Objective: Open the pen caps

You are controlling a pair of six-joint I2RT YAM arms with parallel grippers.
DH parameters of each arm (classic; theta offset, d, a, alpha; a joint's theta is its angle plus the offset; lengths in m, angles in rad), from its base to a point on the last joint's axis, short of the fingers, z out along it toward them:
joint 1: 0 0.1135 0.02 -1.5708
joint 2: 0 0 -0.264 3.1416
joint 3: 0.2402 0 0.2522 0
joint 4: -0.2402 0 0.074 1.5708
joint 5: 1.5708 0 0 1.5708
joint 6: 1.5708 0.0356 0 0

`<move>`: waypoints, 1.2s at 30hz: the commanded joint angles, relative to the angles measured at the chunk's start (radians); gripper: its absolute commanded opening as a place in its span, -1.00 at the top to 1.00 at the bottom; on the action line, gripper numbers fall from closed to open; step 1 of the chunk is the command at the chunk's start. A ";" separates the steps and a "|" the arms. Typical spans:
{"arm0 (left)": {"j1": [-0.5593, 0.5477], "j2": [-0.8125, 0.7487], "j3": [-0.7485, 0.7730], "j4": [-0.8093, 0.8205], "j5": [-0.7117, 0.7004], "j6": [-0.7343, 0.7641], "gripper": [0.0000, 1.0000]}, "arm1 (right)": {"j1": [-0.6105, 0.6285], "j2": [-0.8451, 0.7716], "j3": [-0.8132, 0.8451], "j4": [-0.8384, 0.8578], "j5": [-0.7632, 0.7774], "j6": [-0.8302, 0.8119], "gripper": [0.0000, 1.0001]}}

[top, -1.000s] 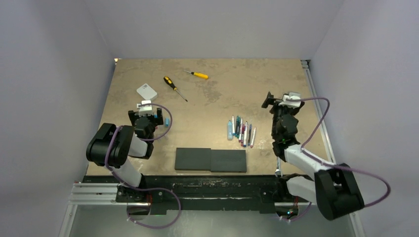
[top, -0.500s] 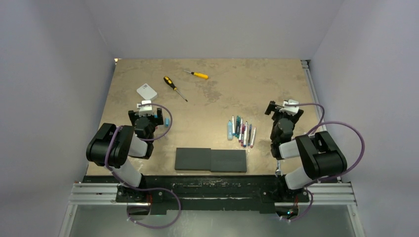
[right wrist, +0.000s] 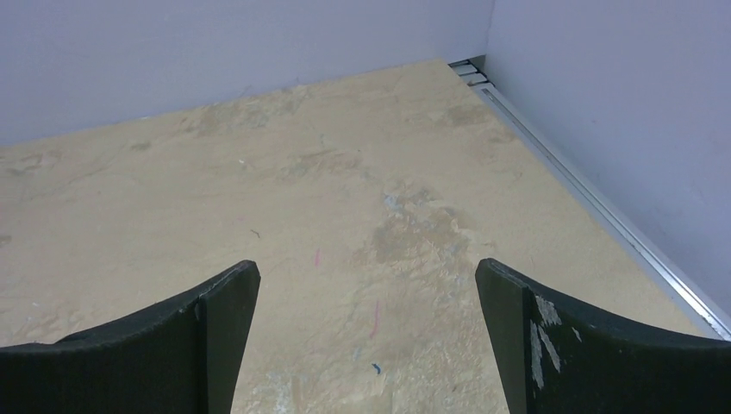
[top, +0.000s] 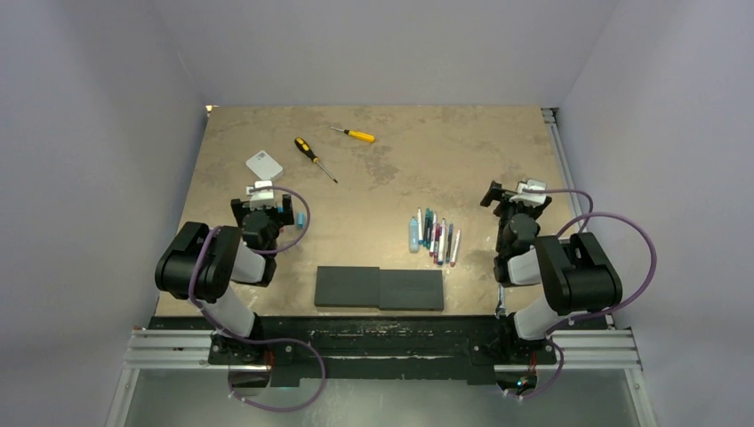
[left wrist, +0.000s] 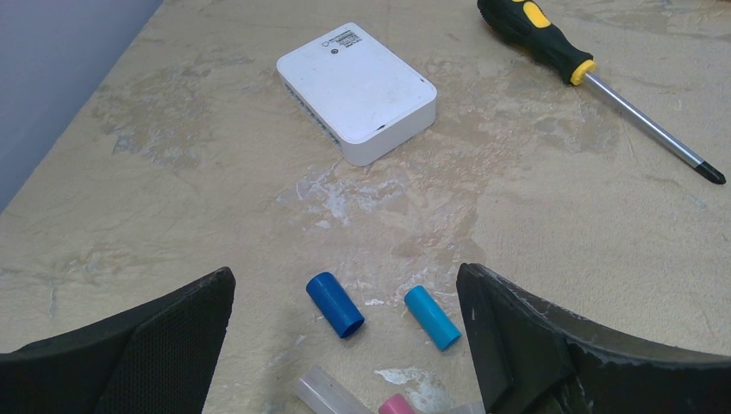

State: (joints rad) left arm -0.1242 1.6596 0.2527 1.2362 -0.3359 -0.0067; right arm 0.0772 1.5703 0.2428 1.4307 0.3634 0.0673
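Note:
Several loose pen caps lie on the table between my left gripper's fingers: a blue cap (left wrist: 334,304), a light blue cap (left wrist: 432,317), a pink cap (left wrist: 396,405) and a clear cap (left wrist: 323,392) at the bottom edge. My left gripper (left wrist: 345,276) hangs open just above them and holds nothing; it is at the table's left (top: 261,203). A row of thin marker pens (top: 433,236) lies right of centre. My right gripper (top: 514,197) stands open beside them on the right, over bare table (right wrist: 366,276).
A white box (left wrist: 356,80) lies just beyond the left gripper. A black-and-yellow screwdriver (top: 316,158) and a yellow one (top: 354,134) lie farther back. Two black pads (top: 380,288) sit at the near edge. The metal rail (right wrist: 595,203) and the wall are close on the right.
The right arm has folded back toward its base, and its gripper has shifted a little to the right and nearer. The left arm and the caps have not moved.

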 commanded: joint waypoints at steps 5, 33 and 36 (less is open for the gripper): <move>0.008 0.000 0.017 0.040 0.014 -0.014 -0.98 | -0.002 -0.001 0.011 0.100 0.004 -0.008 -0.98; 0.008 0.000 0.019 0.037 0.014 -0.015 -0.99 | -0.001 0.001 0.010 0.102 0.003 -0.018 -0.98; 0.008 0.000 0.019 0.040 0.014 -0.015 -0.98 | -0.001 0.002 0.010 0.103 0.002 -0.018 -0.98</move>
State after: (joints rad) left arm -0.1242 1.6596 0.2527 1.2362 -0.3359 -0.0071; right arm 0.0772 1.5711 0.2428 1.4815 0.3607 0.0669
